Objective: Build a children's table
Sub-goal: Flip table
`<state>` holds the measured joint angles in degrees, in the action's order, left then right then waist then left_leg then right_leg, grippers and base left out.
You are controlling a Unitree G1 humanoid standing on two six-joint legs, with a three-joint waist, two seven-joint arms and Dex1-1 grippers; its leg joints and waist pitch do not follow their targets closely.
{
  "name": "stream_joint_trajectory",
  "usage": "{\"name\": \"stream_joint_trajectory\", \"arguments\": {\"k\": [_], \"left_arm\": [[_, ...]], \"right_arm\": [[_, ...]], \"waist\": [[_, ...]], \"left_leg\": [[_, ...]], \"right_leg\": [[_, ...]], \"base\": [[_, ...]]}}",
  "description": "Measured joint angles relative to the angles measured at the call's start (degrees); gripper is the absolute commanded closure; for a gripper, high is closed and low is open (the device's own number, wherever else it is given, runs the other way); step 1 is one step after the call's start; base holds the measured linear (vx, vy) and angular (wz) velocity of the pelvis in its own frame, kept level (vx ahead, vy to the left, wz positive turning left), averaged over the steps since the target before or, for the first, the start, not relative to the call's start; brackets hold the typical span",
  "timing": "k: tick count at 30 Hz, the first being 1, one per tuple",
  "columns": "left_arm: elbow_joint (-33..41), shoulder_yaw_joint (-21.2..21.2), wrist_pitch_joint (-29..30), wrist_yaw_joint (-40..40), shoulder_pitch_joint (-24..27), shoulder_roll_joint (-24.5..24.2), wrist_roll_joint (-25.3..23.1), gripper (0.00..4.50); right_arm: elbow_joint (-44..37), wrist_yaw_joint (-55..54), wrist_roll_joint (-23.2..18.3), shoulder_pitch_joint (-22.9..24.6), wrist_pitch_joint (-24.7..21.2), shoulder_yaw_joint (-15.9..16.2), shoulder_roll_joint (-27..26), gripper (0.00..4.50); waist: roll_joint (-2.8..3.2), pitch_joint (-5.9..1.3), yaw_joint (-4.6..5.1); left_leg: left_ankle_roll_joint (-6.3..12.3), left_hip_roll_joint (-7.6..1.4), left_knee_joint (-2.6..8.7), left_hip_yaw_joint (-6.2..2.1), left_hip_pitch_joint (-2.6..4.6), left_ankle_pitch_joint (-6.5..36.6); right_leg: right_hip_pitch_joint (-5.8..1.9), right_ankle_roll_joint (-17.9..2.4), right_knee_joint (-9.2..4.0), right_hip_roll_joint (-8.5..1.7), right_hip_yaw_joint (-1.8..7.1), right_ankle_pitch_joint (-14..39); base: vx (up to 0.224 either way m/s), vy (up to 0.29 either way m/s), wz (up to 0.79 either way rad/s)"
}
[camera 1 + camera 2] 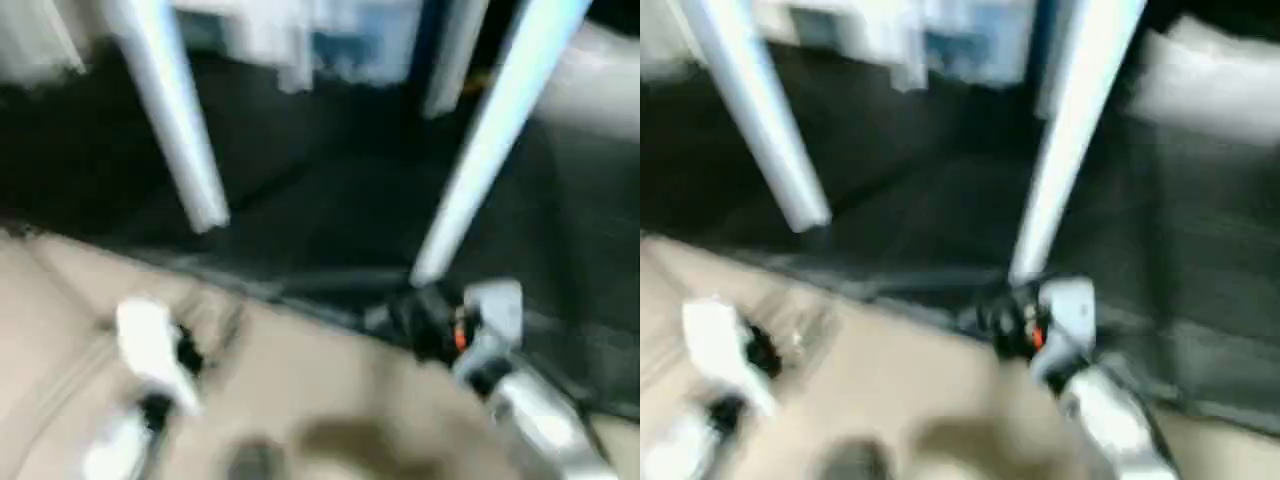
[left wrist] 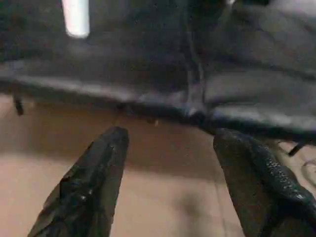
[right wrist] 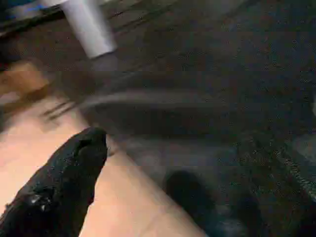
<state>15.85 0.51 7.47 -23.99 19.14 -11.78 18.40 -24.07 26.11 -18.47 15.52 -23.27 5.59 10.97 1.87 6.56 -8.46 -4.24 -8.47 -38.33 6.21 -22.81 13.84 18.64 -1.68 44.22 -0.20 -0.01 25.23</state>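
Note:
Two white tube legs of the children's table, a left leg point(image 1: 175, 120) and a right leg point(image 1: 490, 140), stand with their lower ends on the black padded surface point(image 1: 320, 210); their tops run out of the picture. My left gripper point(image 2: 168, 138) hangs open and empty over the beige floor, just short of the pad's edge. The right gripper point(image 3: 177, 143) is open too, with nothing between its fingers, and sits at the pad's edge close below the right leg's foot point(image 1: 430, 275). One leg end point(image 3: 89, 24) shows beyond it.
The beige floor point(image 1: 300, 380) lies in front of the pad, whose edge point(image 2: 148, 98) runs across between floor and legs. Blurred pale and blue shapes point(image 1: 330, 40) stand behind the legs. A pale bulky shape point(image 1: 1210, 80) lies at the back right.

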Motion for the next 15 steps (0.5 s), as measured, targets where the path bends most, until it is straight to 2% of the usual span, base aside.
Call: {"name": "stream_joint_trajectory", "arguments": {"k": [1,2,4,5,6,7,10,12,15], "left_arm": [[-0.8,0.0,-0.6,-1.8,-0.2,-0.4,0.8,1.33],[-1.6,0.2,-0.8,-2.7,-0.3,-0.8,1.1,1.03],[-4.4,0.8,-1.8,-5.2,-1.1,-0.9,1.9,1.03],[-5.7,1.0,-2.3,-6.3,-1.3,-0.9,2.2,0.94],[-7.3,1.3,-2.5,-7.6,-1.4,-0.8,2.3,0.94],[-8.2,1.5,-2.8,-8.3,-1.4,-0.7,2.4,0.94],[-12.6,1.6,-5.6,-11.0,-1.3,-0.1,3.0,0.70],[-16.2,1.6,-7.5,-12.5,-1.2,0.0,3.2,0.48],[-19.4,1.3,-10.1,-13.7,-0.5,0.1,3.2,0.17]], "right_arm": [[-0.5,3.8,-1.2,-0.3,0.8,1.5,1.6,0.00],[-0.7,5.9,-1.9,-0.3,1.3,2.0,2.2,0.00],[-0.4,10.5,-3.6,-0.6,1.5,2.4,3.9,0.00],[-0.2,12.5,-4.4,-0.8,1.5,2.8,4.7,0.00],[0.6,14.7,-5.0,-0.9,1.4,3.3,5.7,0.00],[1.4,16.1,-5.4,-1.1,1.4,3.7,6.0,0.00],[6.7,22.5,-5.1,-4.9,1.4,7.5,9.5,0.00],[10.7,26.2,-3.2,-7.8,1.6,10.6,11.5,0.00],[17.1,28.4,-0.3,-10.5,3.9,13.2,11.0,0.00]], "waist": [[0.11,-0.29,1.00],[-0.17,-0.71,2.12],[-0.71,-1.31,4.04],[-0.85,-1.47,5.19],[-0.87,-1.46,6.35],[-0.91,-1.44,6.99],[-0.86,-1.41,8.31],[-0.92,-1.37,8.49],[-0.94,-1.34,8.55]], "left_leg": [[0.57,-0.18,1.45,0.19,0.48,-0.8],[1.03,-0.26,2.12,0.21,0.45,-1.2],[1.37,-0.29,2.21,0.24,0.02,-1.1],[1.55,-0.29,1.90,0.27,-0.33,-1.0],[1.77,-0.27,1.65,0.29,-0.45,-0.9],[1.81,-0.24,1.63,0.32,-0.47,-0.8],[1.92,-0.24,1.80,0.29,-0.31,-0.8],[2.25,-0.18,1.80,0.31,-0.28,-1.1],[2.43,-0.21,1.88,0.36,-0.19,-1.3]], "right_leg": [[-0.72,0.0,-2.08,-0.02,-0.28,-1.3],[-0.99,0.4,-3.28,-0.01,-0.53,-2.2],[-1.03,1.0,-4.22,-0.04,-0.65,-2.9],[-1.35,1.3,-4.24,-0.06,-0.70,-3.0],[-1.36,1.5,-4.30,-0.10,-0.74,-3.1],[-1.43,1.6,-4.49,-0.17,-0.79,-3.2],[-1.86,2.0,-5.37,-0.23,-0.88,-3.8],[-1.93,2.1,-5.54,-0.32,-0.86,-4.1],[-2.15,2.0,-5.95,-0.33,-0.89,-4.7]], "base": [[0.020,0.062,0.05],[0.054,0.088,0.07],[0.059,0.058,0.01],[0.065,0.051,0.00],[0.065,0.051,0.00],[0.000,0.000,0.00],[0.000,0.000,0.00],[0.000,0.000,0.00],[-0.051,0.030,0.00]]}}
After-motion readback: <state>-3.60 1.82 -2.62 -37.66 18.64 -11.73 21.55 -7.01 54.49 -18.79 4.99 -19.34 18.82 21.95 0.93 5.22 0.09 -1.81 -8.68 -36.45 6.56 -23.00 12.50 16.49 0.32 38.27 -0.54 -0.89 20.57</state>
